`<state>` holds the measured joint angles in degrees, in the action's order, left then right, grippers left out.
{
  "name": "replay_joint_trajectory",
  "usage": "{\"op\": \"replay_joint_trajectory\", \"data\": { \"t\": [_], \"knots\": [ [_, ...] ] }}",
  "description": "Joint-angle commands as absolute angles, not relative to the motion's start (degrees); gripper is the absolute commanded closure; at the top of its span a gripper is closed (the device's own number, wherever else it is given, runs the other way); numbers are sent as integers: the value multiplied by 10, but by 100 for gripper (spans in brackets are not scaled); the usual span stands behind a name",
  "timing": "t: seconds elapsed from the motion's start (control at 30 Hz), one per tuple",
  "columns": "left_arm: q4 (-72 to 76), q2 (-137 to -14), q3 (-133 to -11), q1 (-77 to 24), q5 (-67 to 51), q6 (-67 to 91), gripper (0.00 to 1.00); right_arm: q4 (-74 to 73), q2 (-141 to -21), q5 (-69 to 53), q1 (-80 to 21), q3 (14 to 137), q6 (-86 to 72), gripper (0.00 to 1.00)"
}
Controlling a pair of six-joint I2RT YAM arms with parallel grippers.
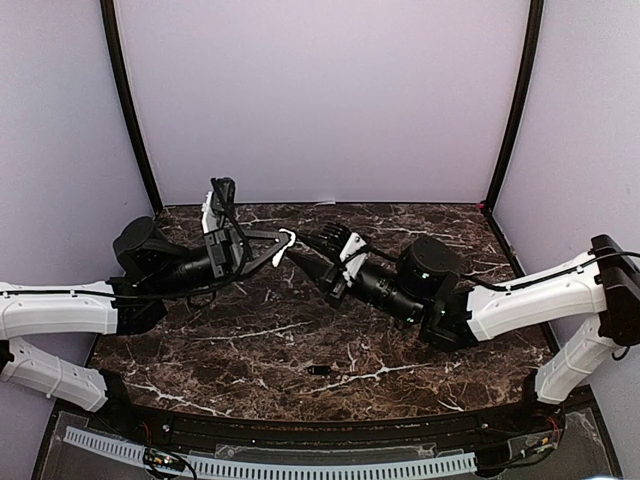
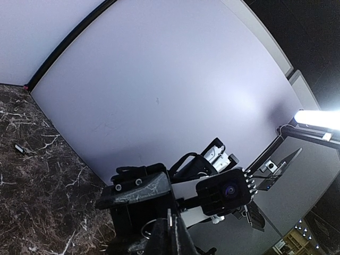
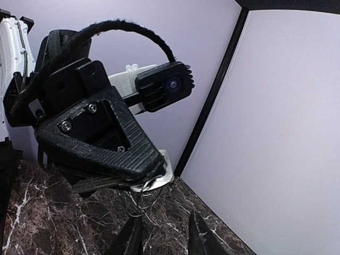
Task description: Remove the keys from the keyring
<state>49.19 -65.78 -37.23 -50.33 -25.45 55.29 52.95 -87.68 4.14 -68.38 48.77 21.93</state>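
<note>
Left gripper (image 1: 286, 241), above the tabletop's (image 1: 420, 340) far middle, pinches the thin wire keyring (image 3: 142, 205). Right gripper (image 3: 163, 218) is parted just beneath it, gripping nothing. One key (image 1: 318, 370) lies freed near the front edge. Whether others remain on the ring is unclear.

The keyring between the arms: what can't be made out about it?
Right wrist view: only a thin loop of the keyring shows under the left end effector; attached keys can't be told.
Top view: lost between that and the right end effector.
Left wrist view: its own fingers block all but part of the loop.
The dark piece on the table: too small to identify.
</note>
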Motion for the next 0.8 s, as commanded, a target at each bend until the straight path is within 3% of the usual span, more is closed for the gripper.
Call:
{"op": "replay_joint_trajectory", "data": {
  "t": [0.0,0.1,0.33,0.53,0.77],
  "knots": [
    [503,-659,-369,-498,-256,561,100,570,-879,62,-692,504,230,71],
    [504,-657,-367,-495,-256,562,100,574,-878,61,-693,501,231,71],
    [508,-662,-368,-480,-302,563,100,553,-851,-27,-682,460,197,52],
    [437,-661,-404,-470,-392,513,100,488,-788,-259,-619,450,41,47],
    [390,-685,-457,-470,-581,468,100,488,-785,-516,-568,496,-136,47]
  ]
}}
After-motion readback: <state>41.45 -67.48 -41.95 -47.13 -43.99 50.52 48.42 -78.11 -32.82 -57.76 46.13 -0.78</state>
